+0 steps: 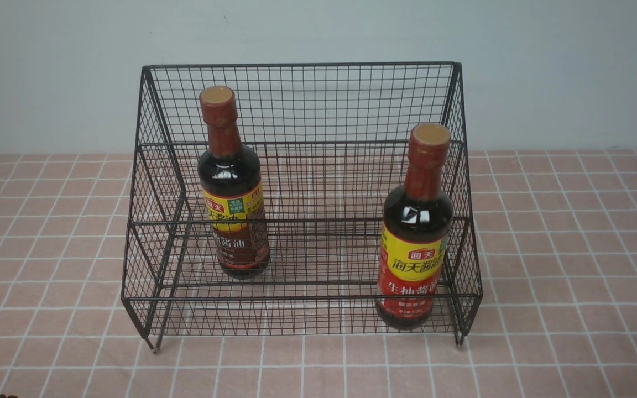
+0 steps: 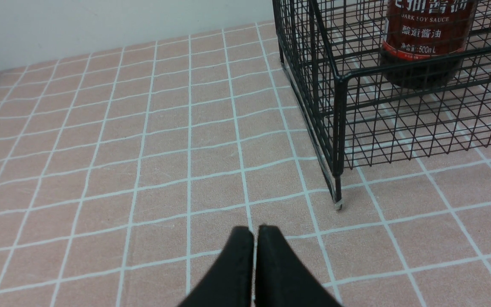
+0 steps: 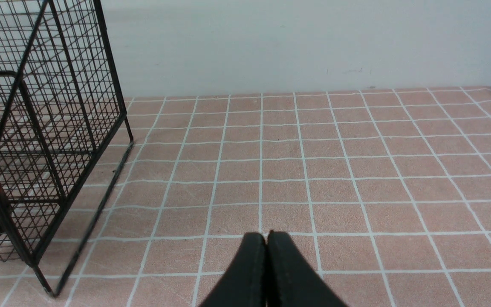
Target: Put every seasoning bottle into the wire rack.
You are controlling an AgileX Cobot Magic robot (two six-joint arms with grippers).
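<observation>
Two bottles (image 1: 234,182) (image 1: 415,229) are standing upright inside the rack (image 1: 302,99), each in its own row. Likely heavy, slick glass, best gripped at the neck. Both tools (image 2: 254,238) (image 3: 267,243) are hovering clenched, empty, over the counter (image 1: 573,232).

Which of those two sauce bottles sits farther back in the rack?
The browner-labelled bottle on the left, standing in the wire rack's middle row. The yellow-and-red bottle stands at the front right.
</observation>
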